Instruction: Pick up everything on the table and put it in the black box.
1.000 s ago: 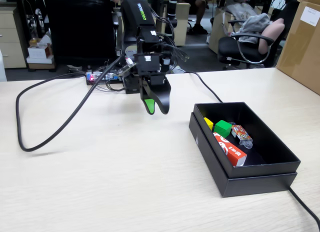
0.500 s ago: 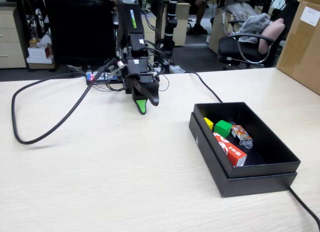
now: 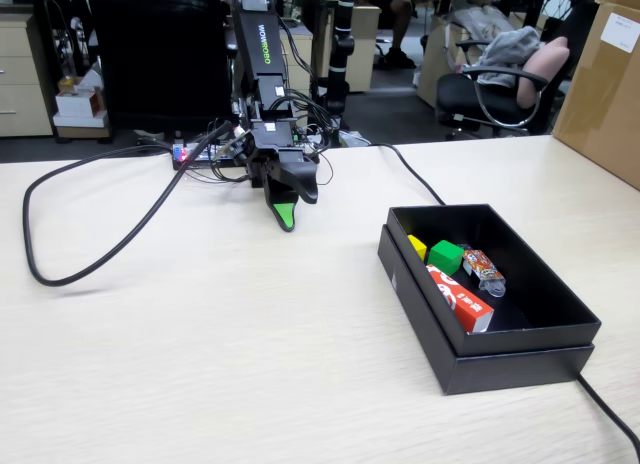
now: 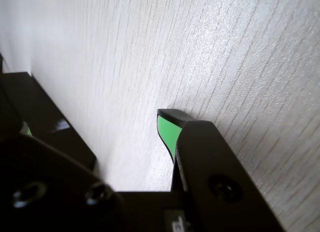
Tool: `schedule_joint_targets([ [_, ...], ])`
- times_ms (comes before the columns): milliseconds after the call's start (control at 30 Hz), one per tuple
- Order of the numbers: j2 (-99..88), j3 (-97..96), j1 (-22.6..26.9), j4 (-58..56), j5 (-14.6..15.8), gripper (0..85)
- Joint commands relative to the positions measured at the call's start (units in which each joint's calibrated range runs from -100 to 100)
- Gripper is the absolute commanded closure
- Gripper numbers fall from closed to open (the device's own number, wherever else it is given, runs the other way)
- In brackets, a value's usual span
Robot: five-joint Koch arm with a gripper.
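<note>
Fixed view alone showed black box (image 3: 520, 329) at right near side of table (image 3: 200, 364): matte card, stepped double rim. Inside lay green cube (image 3: 446, 256), yellow cube (image 3: 417, 247), long red block (image 3: 459, 298) with white logo, plus wrapped packet (image 3: 483, 269).

Gripper (image 3: 286, 220) hung far left of box, tip low over table, empty. Claw state: cannot tell; jaws overlapped.

Wrist view showed pale wood grain, green-faced black jaw only.

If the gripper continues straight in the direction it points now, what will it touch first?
Most likely the bare table. The gripper points down with its tip just above or on the wood, far from the black box; the wrist view shows only wood ahead.
</note>
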Motion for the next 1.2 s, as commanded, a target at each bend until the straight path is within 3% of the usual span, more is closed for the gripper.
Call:
schedule_joint_targets([
  [0, 0.74, -0.87, -0.05, -0.63, 0.59, 36.0],
  [367, 1.09, -1.69, 0.24, 0.50, 5.03, 36.3],
  [1167, 0.63, -3.05, -0.73, 0.50, 5.13, 36.8],
])
